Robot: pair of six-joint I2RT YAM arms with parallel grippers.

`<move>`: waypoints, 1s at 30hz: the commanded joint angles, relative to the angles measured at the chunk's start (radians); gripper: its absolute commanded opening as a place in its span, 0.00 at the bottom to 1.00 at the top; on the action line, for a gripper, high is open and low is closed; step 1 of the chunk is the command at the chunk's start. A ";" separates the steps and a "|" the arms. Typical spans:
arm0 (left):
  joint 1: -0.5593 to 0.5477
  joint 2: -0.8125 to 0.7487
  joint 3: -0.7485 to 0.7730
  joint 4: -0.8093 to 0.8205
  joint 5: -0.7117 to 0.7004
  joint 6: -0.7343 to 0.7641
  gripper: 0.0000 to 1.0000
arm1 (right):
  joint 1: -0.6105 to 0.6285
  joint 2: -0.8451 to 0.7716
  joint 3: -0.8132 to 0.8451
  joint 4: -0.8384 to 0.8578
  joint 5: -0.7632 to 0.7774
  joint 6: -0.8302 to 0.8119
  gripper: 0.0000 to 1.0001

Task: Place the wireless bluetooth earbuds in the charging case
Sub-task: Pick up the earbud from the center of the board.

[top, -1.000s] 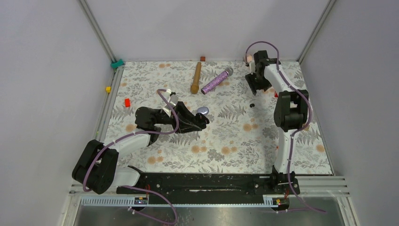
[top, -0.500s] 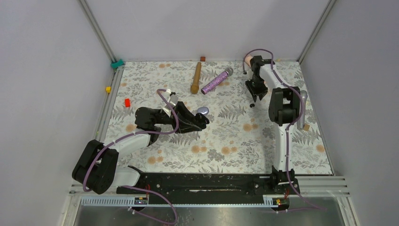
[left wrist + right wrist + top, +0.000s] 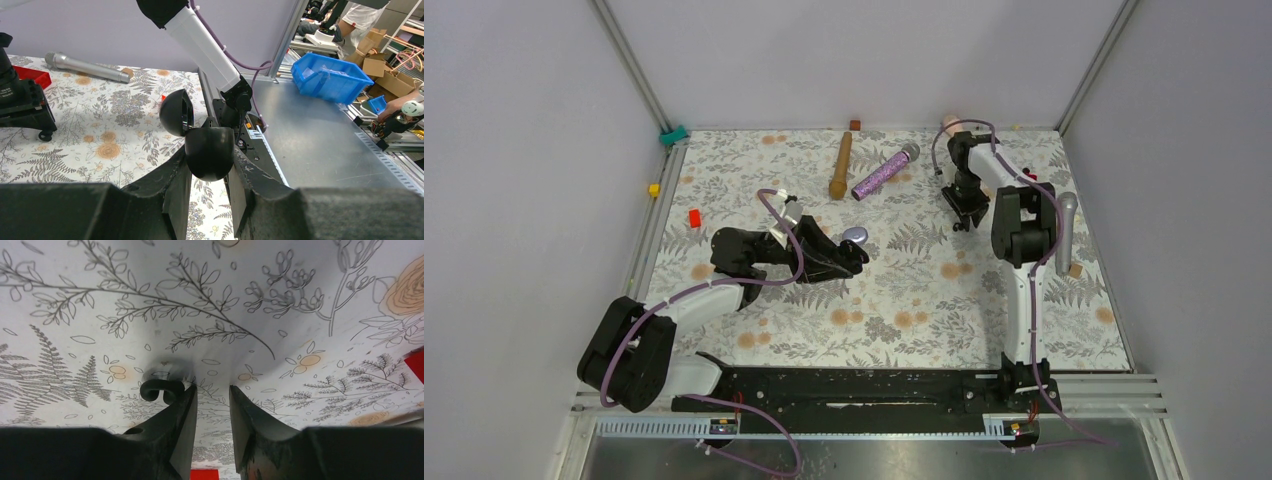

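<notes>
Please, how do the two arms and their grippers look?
Left arm and right arm: white links, black joints, a purple cable looping along each. Left gripper and right gripper: black, two tapering matte fingers.

The charging case (image 3: 210, 152), a glossy black rounded shell, sat pinched between the fingers of the left gripper (image 3: 209, 159), its domed lid (image 3: 176, 112) hinged open and tilted back. One black earbud (image 3: 161, 389), a tiny curled bean, lay on the floral cloth (image 3: 300, 300), touching the outer side of a finger of the right gripper (image 3: 212, 395), not between them.
</notes>
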 commanded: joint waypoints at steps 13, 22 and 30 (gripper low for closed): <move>0.001 0.009 0.011 0.075 0.017 -0.009 0.00 | 0.099 -0.130 -0.164 0.068 0.139 -0.129 0.37; 0.001 0.009 0.011 0.077 0.017 -0.014 0.00 | 0.162 -0.173 -0.209 0.069 0.174 -0.162 0.36; 0.002 0.006 0.011 0.080 0.018 -0.017 0.00 | 0.253 -0.186 -0.247 0.041 0.202 -0.160 0.36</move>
